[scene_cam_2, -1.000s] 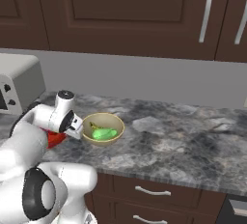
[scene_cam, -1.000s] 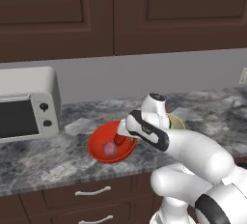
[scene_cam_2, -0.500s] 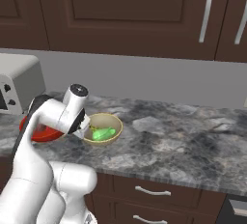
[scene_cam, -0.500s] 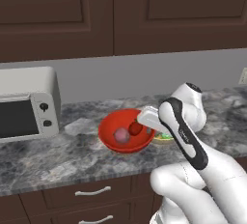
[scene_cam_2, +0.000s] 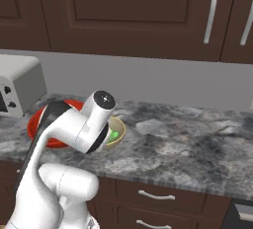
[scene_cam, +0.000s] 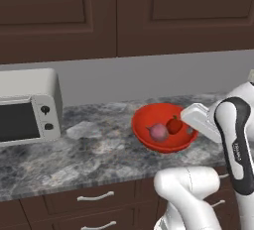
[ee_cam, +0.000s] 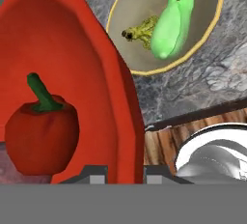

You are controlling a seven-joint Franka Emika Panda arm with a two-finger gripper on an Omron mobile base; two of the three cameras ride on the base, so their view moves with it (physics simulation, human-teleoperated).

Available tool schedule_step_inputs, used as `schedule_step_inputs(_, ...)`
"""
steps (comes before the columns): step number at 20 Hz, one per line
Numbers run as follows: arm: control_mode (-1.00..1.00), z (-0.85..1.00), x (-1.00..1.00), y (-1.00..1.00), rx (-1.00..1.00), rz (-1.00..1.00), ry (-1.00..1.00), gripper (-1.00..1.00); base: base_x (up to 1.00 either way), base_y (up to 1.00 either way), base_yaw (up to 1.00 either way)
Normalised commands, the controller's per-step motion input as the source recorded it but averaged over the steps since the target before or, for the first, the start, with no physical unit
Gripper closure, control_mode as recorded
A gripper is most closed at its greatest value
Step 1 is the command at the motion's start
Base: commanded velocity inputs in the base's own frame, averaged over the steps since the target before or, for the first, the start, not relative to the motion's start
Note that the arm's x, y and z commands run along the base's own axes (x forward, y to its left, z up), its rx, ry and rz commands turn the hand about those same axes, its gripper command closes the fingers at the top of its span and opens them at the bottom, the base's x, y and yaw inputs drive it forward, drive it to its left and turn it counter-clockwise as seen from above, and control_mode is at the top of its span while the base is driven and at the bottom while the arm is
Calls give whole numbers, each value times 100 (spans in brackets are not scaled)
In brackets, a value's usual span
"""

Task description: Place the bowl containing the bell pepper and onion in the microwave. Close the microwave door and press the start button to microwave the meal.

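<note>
Since a second earlier the bowl [scene_cam: 163, 134] had risen off the worktop [scene_cam: 74, 159] and shifted right, away from the silver toaster oven [scene_cam: 27, 106] at the left, and it hung tilted above the stone surface. The onion [scene_cam: 158, 132] and the bell pepper [scene_cam: 174, 125] lay side by side inside it, touching. The gripper [scene_cam: 192, 126] had its jaws narrowed on the bowl's right rim; in the hand view the red wall [ee_cam: 123, 121] ran between the two tips, with the pepper beside it. Just right of it, the tan bowl [scene_cam_2: 118, 129] of green items sat on the worktop, half hidden behind the arm in the right base view. The onion was barely visible in the hand view.
</note>
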Motion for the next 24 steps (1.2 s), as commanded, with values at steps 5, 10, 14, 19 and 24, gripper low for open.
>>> schedule_step_inputs(5,-100,39,-62,-37,3,-1,-3,100,0,0,0)
schedule_step_inputs(10,100,10,-13,0,0,0,-1,100,-19,1,4)
schedule_step_inputs(14,100,0,0,0,0,0,0,100,-78,17,25)
schedule_step_inputs(19,100,0,0,0,0,0,0,100,-31,62,45)
schedule_step_inputs(24,100,0,0,0,0,0,0,100,2,97,59)
